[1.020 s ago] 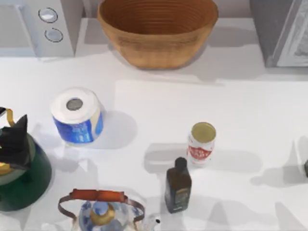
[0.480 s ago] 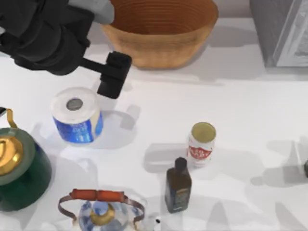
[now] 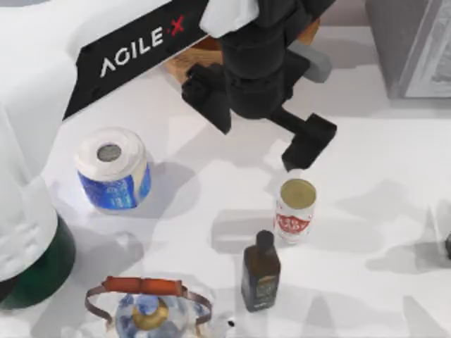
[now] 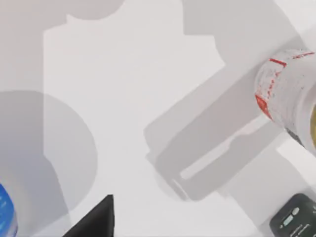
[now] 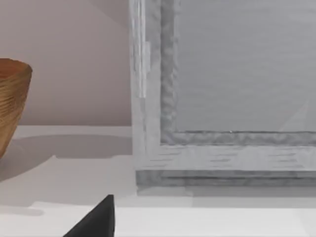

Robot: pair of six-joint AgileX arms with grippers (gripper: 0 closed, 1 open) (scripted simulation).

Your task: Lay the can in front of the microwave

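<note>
On the table, counted from the left of the top view: one green kettle [image 3: 39,264], largely under the AgileX left arm, one toilet-paper roll [image 3: 113,169] with a blue wrapper, one glass teapot [image 3: 148,310] with an orange handle at the near edge, one dark bottle [image 3: 260,271] with a black cap, and one can [image 3: 295,210], white with a red label and a gold lid.

The left arm reaches across from the left, and the left gripper [image 3: 308,143] hangs above the table just behind the can, not touching it. Its fingers are parted wide, and it holds nothing that can be seen. The can stands upright just beyond the gripper's tip, toward the near edge, with the bottle close beside it, farther from the gripper.

One woven basket [image 3: 187,60] sits behind the gripper, mostly covered by the arm, so its contents cannot be told.

One grey cabinet [image 3: 412,49] stands at the far right.
</note>
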